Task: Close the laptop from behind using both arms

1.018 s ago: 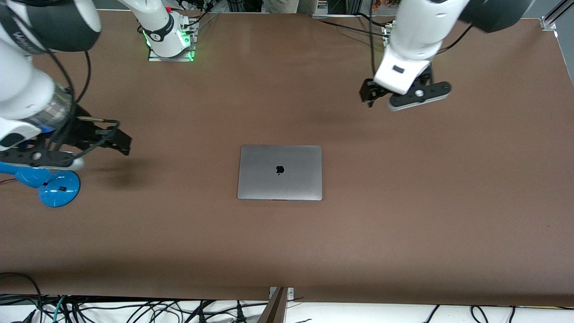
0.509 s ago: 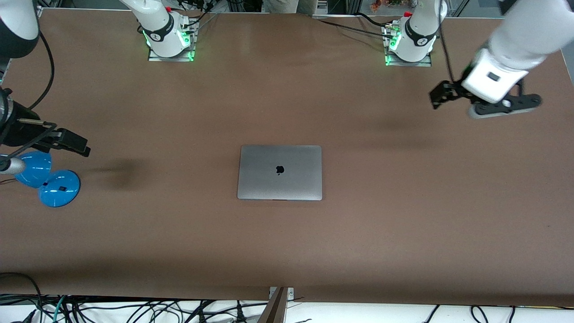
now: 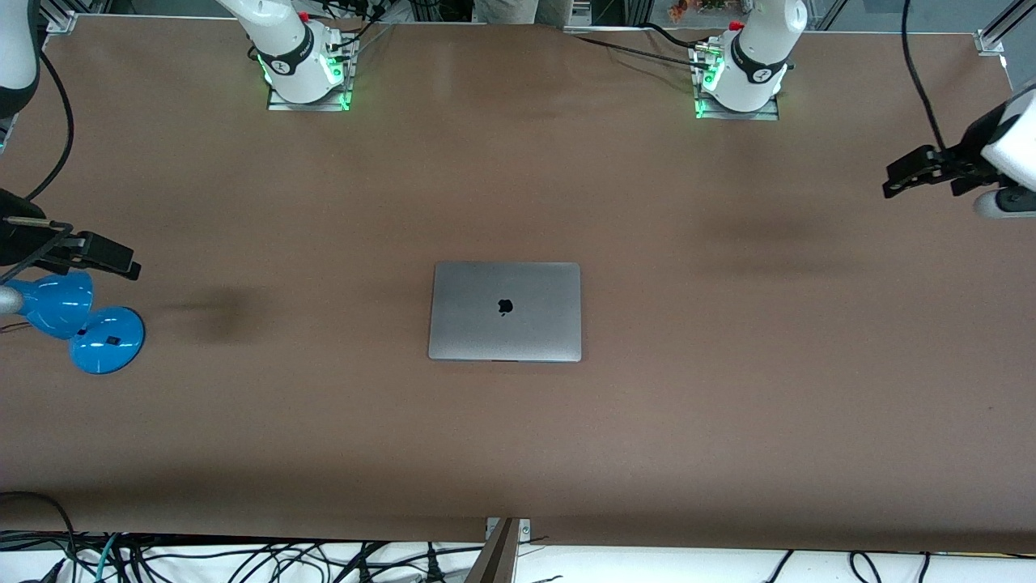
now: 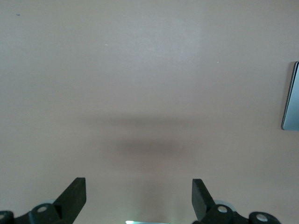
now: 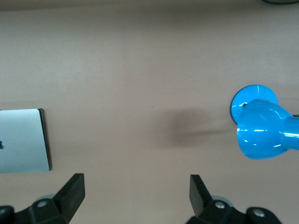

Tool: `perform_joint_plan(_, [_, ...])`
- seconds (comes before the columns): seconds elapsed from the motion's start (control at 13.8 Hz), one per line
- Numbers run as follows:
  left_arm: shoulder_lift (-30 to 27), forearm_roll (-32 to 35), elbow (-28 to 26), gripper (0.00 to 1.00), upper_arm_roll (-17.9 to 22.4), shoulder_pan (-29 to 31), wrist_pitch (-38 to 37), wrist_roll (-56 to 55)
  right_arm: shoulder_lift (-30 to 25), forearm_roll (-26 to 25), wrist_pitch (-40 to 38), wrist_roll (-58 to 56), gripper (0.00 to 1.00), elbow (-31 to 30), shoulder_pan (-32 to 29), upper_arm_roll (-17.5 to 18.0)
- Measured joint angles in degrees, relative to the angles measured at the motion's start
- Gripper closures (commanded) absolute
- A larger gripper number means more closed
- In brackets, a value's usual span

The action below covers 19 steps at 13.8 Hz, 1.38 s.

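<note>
The silver-grey laptop (image 3: 505, 311) lies shut and flat in the middle of the brown table, its black apple logo up. Its edge shows in the left wrist view (image 4: 290, 95) and a corner of its lid shows in the right wrist view (image 5: 22, 140). My left gripper (image 3: 919, 174) hangs open and empty over the table at the left arm's end, well apart from the laptop. In its own view (image 4: 138, 193) it is over bare table. My right gripper (image 3: 101, 255) hangs open and empty over the right arm's end, beside the blue lamp; in its own view (image 5: 137, 191) it is over bare table.
A blue desk lamp (image 3: 85, 320) stands at the right arm's end of the table, also in the right wrist view (image 5: 264, 127). The two arm bases (image 3: 303, 69) (image 3: 740, 73) stand along the table's edge. Cables hang past the table's near edge (image 3: 243, 559).
Both arms have swung outward from the table's middle toward their own ends, the left gripper much farther. The laptop has not moved and stays shut.
</note>
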Motion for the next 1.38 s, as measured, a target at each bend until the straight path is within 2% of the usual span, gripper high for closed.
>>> perform_joint_plan(0.15, [-0.5, -1.5, 0.0, 0.00, 5.4, -3.8, -0.4, 0.6, -0.1, 0.0, 0.0, -1.5, 0.00, -0.2, -0.4, 0.0])
perform_joint_plan(0.29, [-1.3, -2.1, 0.1, 0.00, 7.2, -5.4, -1.8, 0.6, -0.2, 0.0, 0.0, -2.3, 0.00, -0.7, -0.4, 0.1])
perform_joint_plan(0.65, [-1.9, -2.1, 0.2, 0.00, 7.2, -7.2, -2.4, 0.6, -0.2, 0.0, 1.0, -2.3, 0.00, -3.3, -0.4, 0.3])
perform_joint_plan(1.38, [-1.9, -2.1, 0.2, 0.00, 6.6, -7.3, -3.3, 0.6, -0.3, -1.2, 0.2, -2.4, 0.00, -3.4, -0.6, 0.2])
